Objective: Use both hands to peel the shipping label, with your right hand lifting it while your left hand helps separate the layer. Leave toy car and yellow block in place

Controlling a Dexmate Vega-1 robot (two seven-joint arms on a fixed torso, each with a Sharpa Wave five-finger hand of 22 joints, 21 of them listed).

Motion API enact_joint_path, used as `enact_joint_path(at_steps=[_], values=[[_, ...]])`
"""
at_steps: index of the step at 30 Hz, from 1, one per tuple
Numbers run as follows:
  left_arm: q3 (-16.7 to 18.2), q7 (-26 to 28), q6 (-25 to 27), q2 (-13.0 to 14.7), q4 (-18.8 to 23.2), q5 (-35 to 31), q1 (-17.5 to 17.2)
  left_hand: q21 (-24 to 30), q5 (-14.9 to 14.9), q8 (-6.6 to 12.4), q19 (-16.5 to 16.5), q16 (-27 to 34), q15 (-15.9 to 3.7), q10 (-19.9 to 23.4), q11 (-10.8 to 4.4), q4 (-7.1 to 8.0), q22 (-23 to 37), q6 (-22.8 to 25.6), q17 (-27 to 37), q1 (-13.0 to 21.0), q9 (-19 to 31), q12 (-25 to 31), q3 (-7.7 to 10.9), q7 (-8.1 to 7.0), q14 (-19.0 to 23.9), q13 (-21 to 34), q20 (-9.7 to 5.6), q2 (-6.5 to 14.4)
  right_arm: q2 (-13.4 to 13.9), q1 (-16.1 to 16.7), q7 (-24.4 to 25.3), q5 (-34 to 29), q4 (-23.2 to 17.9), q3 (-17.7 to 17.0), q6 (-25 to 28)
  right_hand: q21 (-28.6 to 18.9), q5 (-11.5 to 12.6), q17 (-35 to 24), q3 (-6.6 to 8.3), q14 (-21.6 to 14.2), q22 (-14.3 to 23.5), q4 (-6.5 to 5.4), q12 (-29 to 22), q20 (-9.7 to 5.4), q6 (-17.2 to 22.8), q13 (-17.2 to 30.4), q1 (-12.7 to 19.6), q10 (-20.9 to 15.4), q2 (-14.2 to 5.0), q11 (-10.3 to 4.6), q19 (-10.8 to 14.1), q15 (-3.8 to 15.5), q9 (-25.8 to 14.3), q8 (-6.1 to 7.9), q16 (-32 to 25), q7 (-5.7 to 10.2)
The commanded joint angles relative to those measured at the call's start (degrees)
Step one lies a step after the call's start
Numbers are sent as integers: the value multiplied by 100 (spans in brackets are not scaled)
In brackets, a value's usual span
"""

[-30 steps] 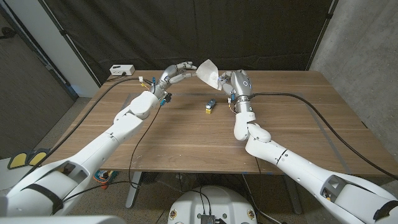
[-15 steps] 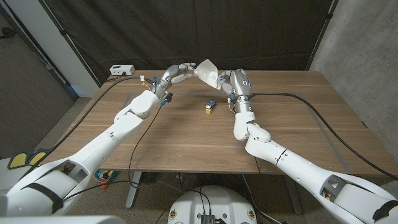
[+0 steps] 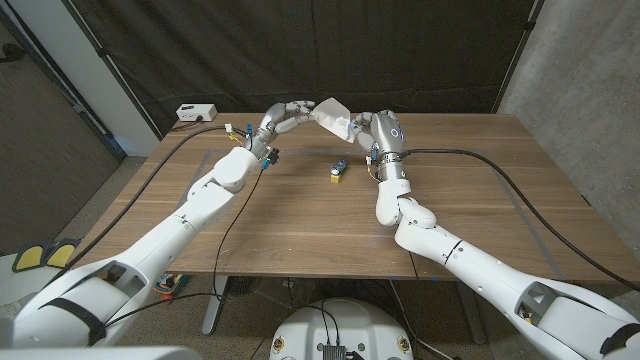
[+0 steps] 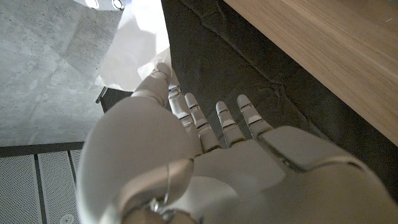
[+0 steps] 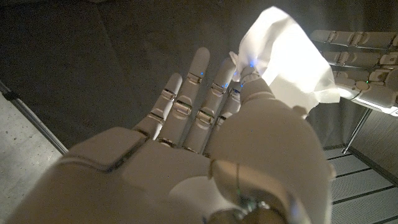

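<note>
Up above the far side of the tabletop point(image 3: 300, 215), the shipping label point(image 3: 334, 117) hangs between both hands: the right hand point(image 3: 372, 131) pinches it, and the left hand point(image 3: 281, 119) fingers point(image 4: 163, 73) touch its edge, grip unclear.

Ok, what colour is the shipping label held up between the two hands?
White; the shipping label shows best in the right wrist view, brightly lit.

Even, soft overhead light in the sharp head view; wrist views dimmer, with the label point(image 5: 286, 56) glaring white.
</note>
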State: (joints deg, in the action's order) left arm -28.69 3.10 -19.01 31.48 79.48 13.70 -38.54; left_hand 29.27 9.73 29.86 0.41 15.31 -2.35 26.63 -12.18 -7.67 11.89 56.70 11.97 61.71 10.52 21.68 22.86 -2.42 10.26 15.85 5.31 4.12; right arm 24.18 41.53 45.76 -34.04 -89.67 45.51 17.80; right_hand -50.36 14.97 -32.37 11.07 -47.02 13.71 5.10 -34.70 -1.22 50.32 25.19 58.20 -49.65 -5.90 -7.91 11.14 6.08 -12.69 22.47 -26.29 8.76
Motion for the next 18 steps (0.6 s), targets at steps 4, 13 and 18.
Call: enact_joint_path(at_steps=[4, 13, 18], values=[[62, 53, 72, -34, 61, 139, -70, 59, 20, 71, 30, -27, -377, 74, 2, -7, 18, 347, -6, 33, 152, 31, 67, 387, 72, 12, -4, 90, -15, 168, -789, 636, -456, -281, 430, -106, -45, 354, -178, 836, -129, -296, 1170, 242, -2229, -508, -765, 1530, 199, 312, -423, 534, 140, -1121, 590, -307], [174, 451, 337, -124, 234, 218, -248, 69, 31, 128, 19, -74, -386, 69, 3, -5, 16, 431, -6, 44, 239, 28, 92, 483, 52, 16, -65, 124, -296, 341, -81, 1064, -188, -527, -146, -84, -71, 438, -235, 962, -155, -389, 1406, 305, -2509, -590, -988, 1819, 202, 446, -580, 465, 135, -1163, 666, -456], [302, 874, 646, -278, 395, 394, -421, 79, 41, 146, 28, -90, -380, 80, 4, -5, 14, 440, -4, 47, 275, 33, 104, 491, 52, 17, -79, 136, -478, 419, 498, 1087, -35, -601, -394, -131, -88, 339, -273, 763, -165, -308, 1276, 300, -2150, -581, -966, 1380, 235, 416, -527, 529, 95, -984, 444, -450]])
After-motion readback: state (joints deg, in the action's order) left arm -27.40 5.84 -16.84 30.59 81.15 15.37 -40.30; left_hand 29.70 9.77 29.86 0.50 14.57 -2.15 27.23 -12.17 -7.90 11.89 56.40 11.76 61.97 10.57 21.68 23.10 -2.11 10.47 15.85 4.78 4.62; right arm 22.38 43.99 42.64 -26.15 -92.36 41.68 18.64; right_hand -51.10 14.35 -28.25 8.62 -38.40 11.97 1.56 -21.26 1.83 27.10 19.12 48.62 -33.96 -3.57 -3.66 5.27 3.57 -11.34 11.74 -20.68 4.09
